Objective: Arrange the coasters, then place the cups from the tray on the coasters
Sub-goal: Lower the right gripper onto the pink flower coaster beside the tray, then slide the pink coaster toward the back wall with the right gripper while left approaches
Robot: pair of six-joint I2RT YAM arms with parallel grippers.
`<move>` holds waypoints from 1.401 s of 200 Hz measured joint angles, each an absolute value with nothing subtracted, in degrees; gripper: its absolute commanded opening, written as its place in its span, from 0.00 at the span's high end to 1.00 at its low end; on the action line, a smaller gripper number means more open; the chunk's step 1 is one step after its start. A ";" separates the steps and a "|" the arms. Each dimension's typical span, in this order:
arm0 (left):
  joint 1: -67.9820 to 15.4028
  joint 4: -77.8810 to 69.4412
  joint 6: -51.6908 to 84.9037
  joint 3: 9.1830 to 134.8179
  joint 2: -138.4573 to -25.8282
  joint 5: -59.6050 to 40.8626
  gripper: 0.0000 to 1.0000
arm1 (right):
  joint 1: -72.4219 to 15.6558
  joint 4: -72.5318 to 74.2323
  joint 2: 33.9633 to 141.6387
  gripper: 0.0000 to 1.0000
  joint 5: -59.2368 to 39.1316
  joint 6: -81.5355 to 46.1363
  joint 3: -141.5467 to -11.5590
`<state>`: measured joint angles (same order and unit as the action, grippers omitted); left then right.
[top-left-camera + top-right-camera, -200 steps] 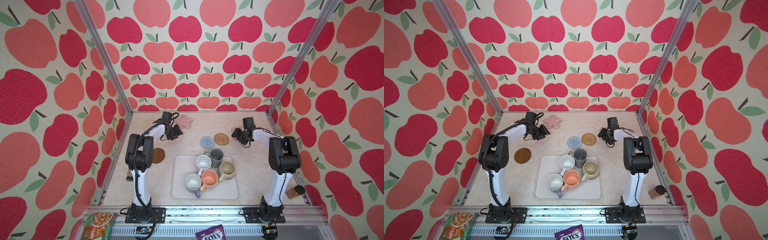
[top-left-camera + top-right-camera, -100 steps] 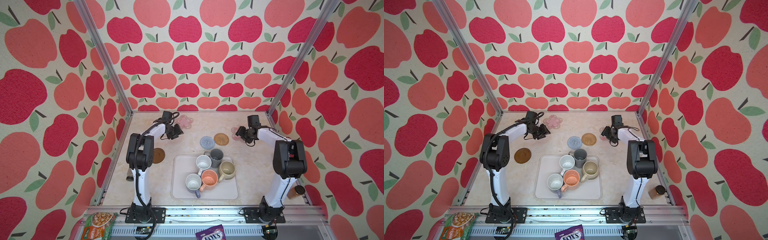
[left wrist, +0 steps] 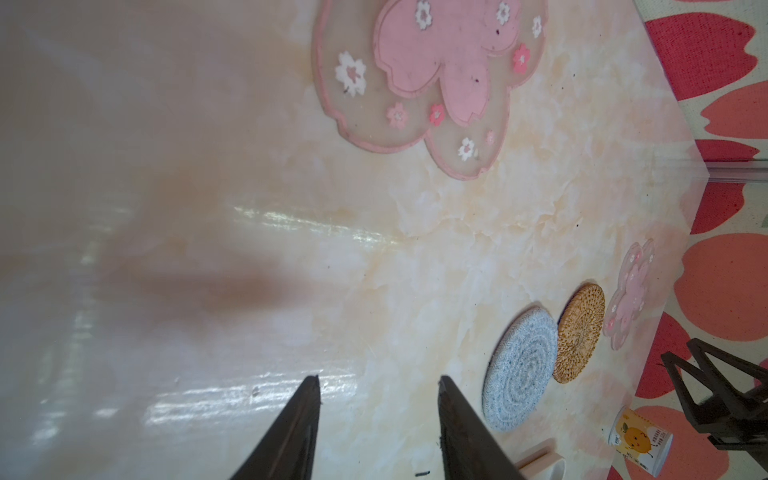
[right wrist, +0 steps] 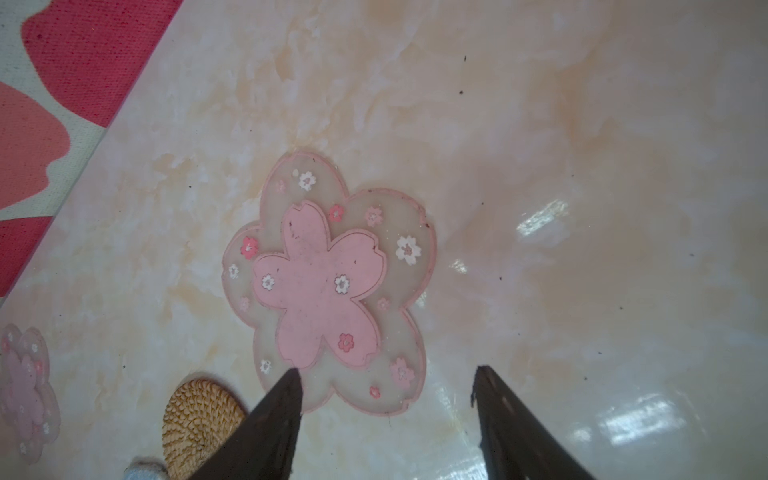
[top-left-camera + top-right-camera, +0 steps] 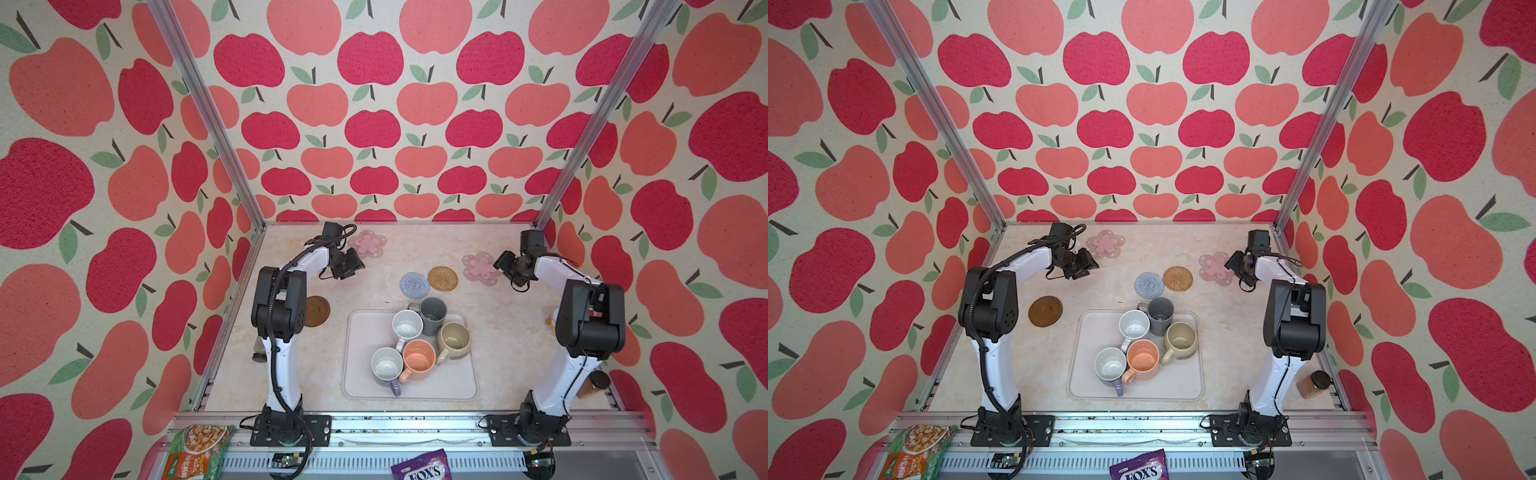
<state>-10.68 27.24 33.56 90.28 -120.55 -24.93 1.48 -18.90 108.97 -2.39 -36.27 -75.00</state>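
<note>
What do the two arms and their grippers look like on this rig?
Both are white-shelled with black joints. The left arm carries a thick black ribbed cable outside; the right arm shows only thin wiring. The left gripper and right gripper are dark and taper to points.

You see five mugs (image 5: pixel 1143 359) on the tray (image 5: pixel 1190 384). Behind it the blue-grey coaster (image 5: pixel 1149 284) and rattan coaster (image 5: pixel 1177 277) lie just beside each other; the brown disc (image 5: pixel 1045 311) lies to its left. The left gripper (image 5: pixel 1091 266) is near the rear pink flower coaster (image 5: pixel 1105 244), and the right gripper (image 5: pixel 1230 262) is just beside the right pink flower coaster (image 5: pixel 1215 269).
</note>
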 measured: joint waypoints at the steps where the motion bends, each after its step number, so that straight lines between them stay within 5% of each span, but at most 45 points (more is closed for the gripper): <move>1: -10.68 27.24 33.56 90.28 -120.55 -24.91 0.52 | 1.48 -18.87 109.03 0.32 -2.42 -36.25 -75.00; 280: -10.13 27.18 35.07 90.59 -123.04 -26.46 0.51 | -4.03 -15.00 121.91 0.32 -6.33 -33.91 -85.43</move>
<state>-10.13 27.18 35.07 90.59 -123.04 -26.46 -4.03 -15.00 121.91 -6.33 -33.91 -85.43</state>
